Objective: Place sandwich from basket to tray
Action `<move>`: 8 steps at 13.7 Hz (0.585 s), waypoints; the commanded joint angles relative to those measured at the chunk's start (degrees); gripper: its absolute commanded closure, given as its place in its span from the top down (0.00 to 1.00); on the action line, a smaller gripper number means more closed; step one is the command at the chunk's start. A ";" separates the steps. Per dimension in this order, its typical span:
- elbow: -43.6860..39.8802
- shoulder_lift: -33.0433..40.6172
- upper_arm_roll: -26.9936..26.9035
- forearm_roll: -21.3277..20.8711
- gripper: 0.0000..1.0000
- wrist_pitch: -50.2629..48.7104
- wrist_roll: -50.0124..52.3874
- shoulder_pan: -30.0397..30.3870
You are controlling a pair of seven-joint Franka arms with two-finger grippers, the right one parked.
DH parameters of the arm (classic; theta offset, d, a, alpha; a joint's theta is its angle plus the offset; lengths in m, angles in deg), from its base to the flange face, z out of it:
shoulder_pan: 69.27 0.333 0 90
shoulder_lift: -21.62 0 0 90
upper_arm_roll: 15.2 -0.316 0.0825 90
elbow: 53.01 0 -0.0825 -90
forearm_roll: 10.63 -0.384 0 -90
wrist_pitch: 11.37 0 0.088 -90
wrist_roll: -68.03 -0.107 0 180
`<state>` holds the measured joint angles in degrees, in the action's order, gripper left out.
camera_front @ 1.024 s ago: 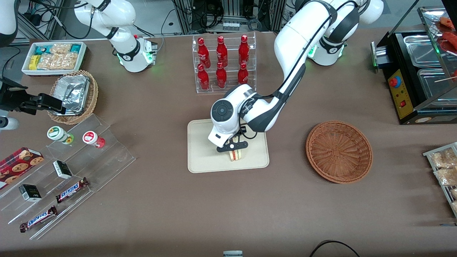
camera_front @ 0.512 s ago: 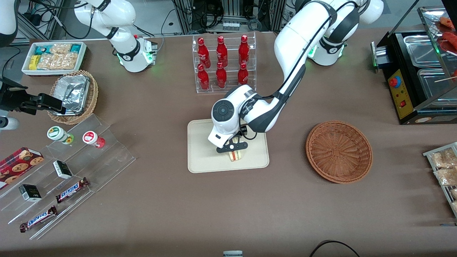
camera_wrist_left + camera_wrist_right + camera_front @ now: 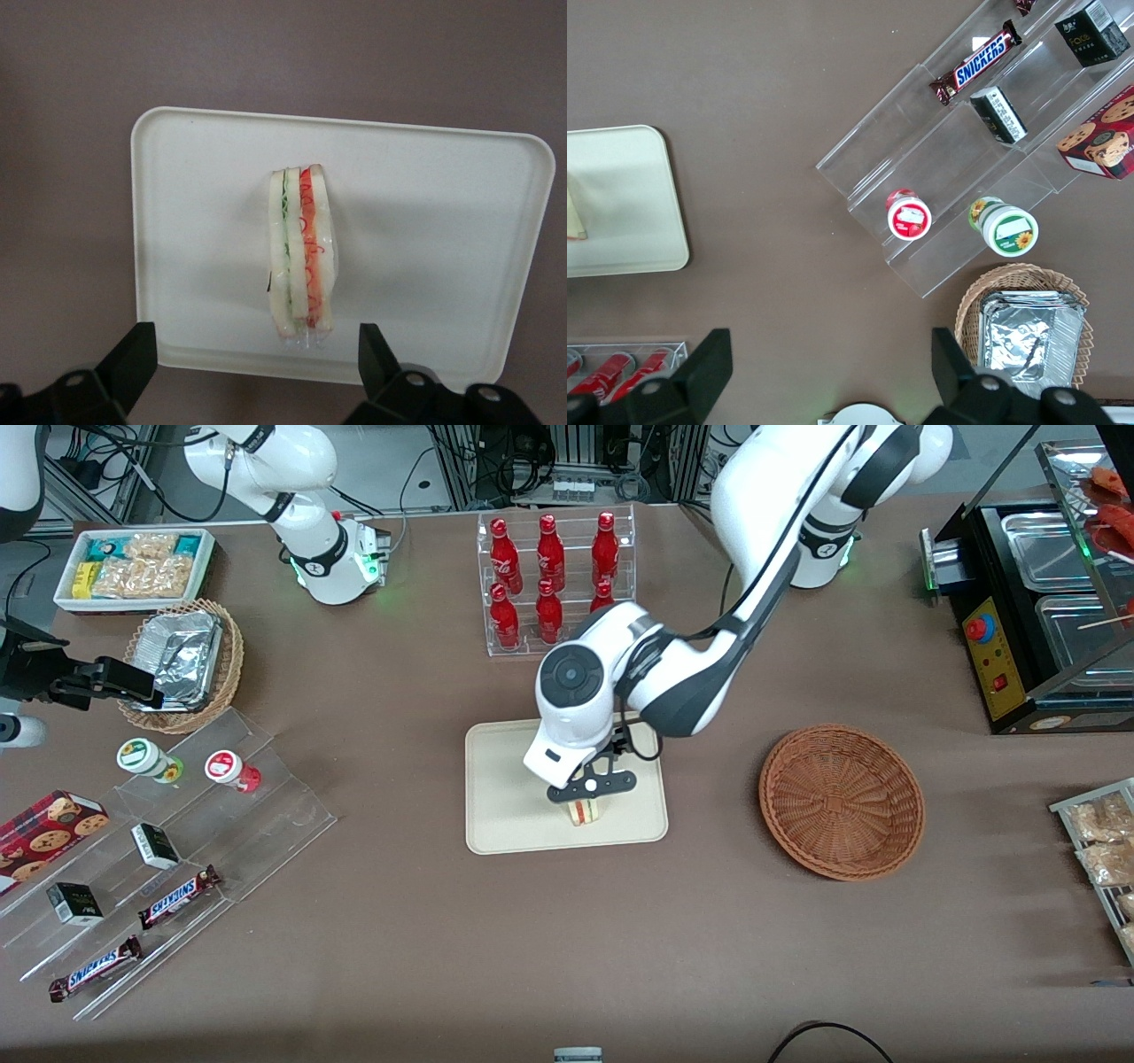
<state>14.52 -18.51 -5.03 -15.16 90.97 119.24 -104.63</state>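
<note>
The sandwich (image 3: 585, 811) (image 3: 299, 258) stands on its edge on the cream tray (image 3: 505, 797) (image 3: 425, 248), its green and red filling layers showing. A sliver of the sandwich (image 3: 574, 221) also shows on the tray (image 3: 629, 204) in the right wrist view. My gripper (image 3: 592, 786) (image 3: 257, 363) hangs open just above the sandwich, its black fingers (image 3: 133, 359) spread wide and touching nothing. The reddish-brown wicker basket (image 3: 842, 802) sits empty, toward the working arm's end of the table.
A clear rack of red bottles (image 3: 554, 580) stands farther from the front camera than the tray. Toward the parked arm's end are a tan basket with foil containers (image 3: 182, 660), a white snack bin (image 3: 133, 567) and an acrylic stand with candy bars (image 3: 168, 841). A black food warmer (image 3: 1036, 611) sits at the working arm's end.
The gripper has let go of the sandwich and risen above it with its fingers apart; the arm has lifted. The sandwich stays on the tray.
</note>
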 commanded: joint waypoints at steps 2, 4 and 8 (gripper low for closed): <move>0.85 6.54 -0.15 0.84 1.00 -7.05 -7.61 4.05; 1.55 9.09 -0.15 0.92 1.00 -9.33 -9.27 8.17; 7.06 16.19 0.11 3.56 1.00 -15.23 -26.29 18.36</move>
<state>15.02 -8.34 -5.44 -13.46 76.43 99.40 -90.71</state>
